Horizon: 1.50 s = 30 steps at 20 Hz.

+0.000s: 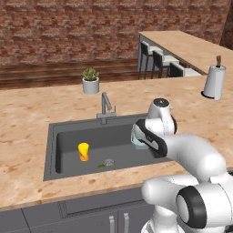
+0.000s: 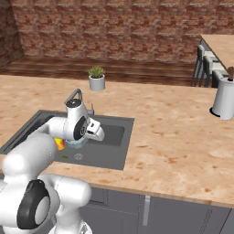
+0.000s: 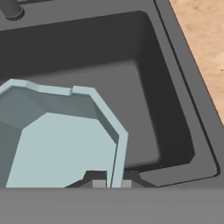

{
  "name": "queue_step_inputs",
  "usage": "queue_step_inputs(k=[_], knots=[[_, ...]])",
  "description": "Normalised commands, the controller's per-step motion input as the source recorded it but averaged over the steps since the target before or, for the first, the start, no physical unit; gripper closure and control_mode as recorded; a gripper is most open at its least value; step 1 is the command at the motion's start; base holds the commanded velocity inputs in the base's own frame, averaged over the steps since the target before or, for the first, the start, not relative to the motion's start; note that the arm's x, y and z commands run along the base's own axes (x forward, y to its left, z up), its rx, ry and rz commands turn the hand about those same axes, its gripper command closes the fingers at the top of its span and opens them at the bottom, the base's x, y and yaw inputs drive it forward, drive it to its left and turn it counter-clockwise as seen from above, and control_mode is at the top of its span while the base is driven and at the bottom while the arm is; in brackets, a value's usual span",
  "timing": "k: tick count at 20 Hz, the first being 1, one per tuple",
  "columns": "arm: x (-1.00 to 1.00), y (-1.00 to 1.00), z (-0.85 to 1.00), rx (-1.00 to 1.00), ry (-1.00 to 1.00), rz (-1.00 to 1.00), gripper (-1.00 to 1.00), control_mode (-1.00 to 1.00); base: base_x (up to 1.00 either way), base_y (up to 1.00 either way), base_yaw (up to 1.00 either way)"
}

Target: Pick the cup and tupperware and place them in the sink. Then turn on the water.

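The claw [image 3: 109, 183] was closed on the near rim of the tupperware [image 3: 57, 144], one finger on each side of the thin wall, as the hand view showed. The pale blue-grey container hung from this grip over the right part of the sink [image 1: 52, 150], above the dark floor and not touching it; in the left base view it appeared as a pale patch [image 1: 138, 142] just under the wrist. The relation governing the coming move was vertical: the basin floor lay directly beneath the held container, so a release, or a short descent and then release, would probably place it. The cup [image 1: 83, 152] stood upright on the left part of the basin floor, well apart from the container. The faucet [image 1: 105, 107] rose at the far edge of the sink, behind and left of the claw; no stream was visible from it. The arm covered most of the container in both base views, and the hand view cut off its left side. A potted plant [image 1: 90, 81] and a paper-towel roll [image 1: 214, 82] stood farther back on the counter [image 1: 27, 113].
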Motion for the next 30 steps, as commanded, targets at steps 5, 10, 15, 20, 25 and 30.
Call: queue_step_inputs(k=[5,10,15,20,25,30], knots=[[0.24,0.0,-0.26,0.0,0.0,0.0,1.0,-1.0,0.0,0.0,0.0],[0.22,0.0,-0.29,0.0,0.0,0.0,1.0,-1.0,0.0,0.0,0.0],[0.19,0.0,-0.28,0.0,0.0,0.0,1.0,-1.0,0.0,0.0,0.0],[0.17,0.0,-0.29,0.0,0.0,0.0,1.0,-1.0,0.0,0.0,0.0],[0.17,0.0,-0.23,0.0,0.0,0.0,1.0,-1.0,0.0,0.0,0.0],[0.13,0.0,-0.19,0.0,0.0,0.0,1.0,-1.0,0.0,0.0,0.0]])
